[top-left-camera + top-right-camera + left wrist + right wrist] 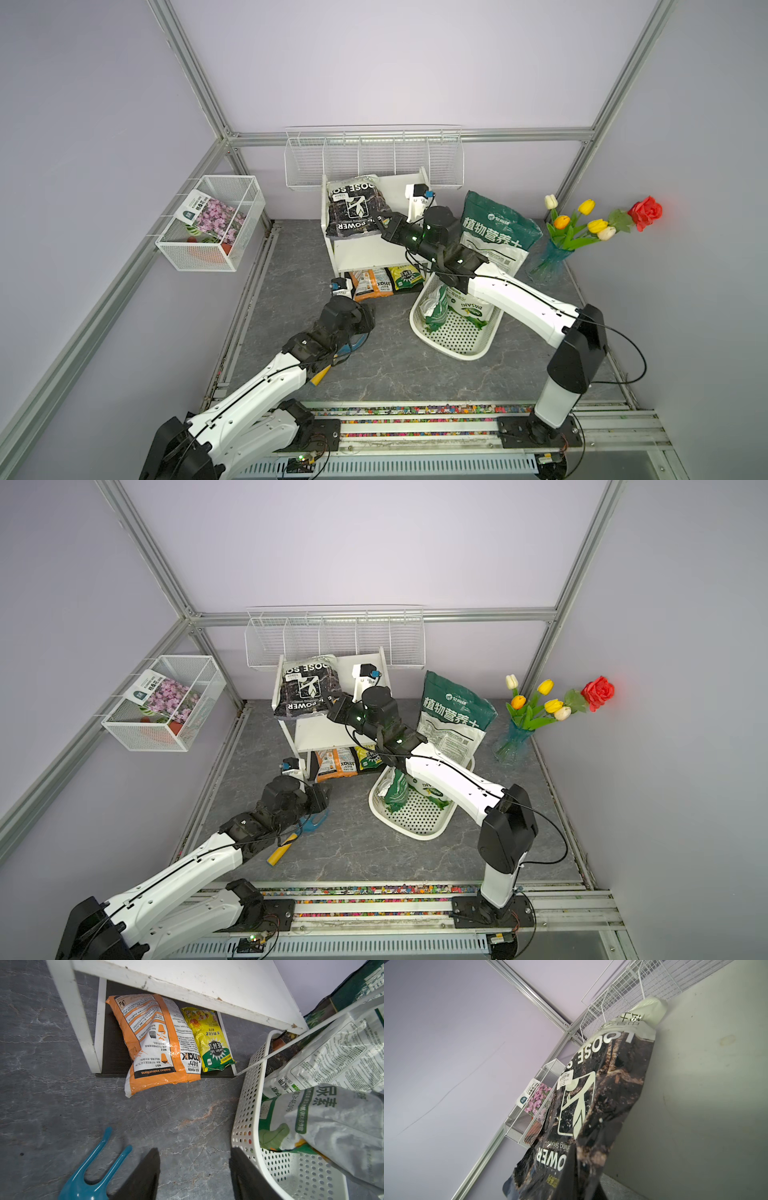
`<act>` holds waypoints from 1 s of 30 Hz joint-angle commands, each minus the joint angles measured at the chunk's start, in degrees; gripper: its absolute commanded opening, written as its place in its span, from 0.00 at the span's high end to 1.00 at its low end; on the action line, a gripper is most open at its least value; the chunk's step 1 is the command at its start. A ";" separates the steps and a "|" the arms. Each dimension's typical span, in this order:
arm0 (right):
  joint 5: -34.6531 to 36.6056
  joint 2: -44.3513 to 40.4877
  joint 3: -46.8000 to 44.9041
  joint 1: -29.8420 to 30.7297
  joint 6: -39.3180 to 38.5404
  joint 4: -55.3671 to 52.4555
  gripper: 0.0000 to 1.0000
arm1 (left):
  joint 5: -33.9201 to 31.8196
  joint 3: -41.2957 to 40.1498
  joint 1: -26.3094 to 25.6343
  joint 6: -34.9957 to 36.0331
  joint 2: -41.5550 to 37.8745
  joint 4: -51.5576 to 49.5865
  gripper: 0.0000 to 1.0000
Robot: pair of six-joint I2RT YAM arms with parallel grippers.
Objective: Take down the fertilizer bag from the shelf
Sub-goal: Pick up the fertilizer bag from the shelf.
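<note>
The black bag (pixel 353 205) lies on the left side of the top board of the shelf (pixel 395 189), its near end sagging over the front edge. The right gripper (pixel 380 227) sits at the right corner of that overhanging end, jaws fully closed and apparently pinching the bag's edge. The grasp looks made, so the take-down comes next. That calls for drawing the bag forward off the front edge, clear of the side rail, then lowering it to the bench. A corner pinch on a floppy bag may slip. The left gripper (pixel 194 1151) hangs over the bench beside a blue fork (pixel 93 1167), jaws roughly half open and empty.
</note>
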 commanded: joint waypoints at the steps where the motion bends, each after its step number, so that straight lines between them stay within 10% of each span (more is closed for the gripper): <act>1: -1.13 -3.42 -1.02 -0.36 -1.67 4.61 1.00 | -0.98 -0.47 0.30 0.94 -0.85 -0.28 0.42; 30: -20.34 -24.03 -7.92 -10.83 -1.14 12.12 1.00 | 0.95 3.13 0.29 1.69 4.32 0.75 0.42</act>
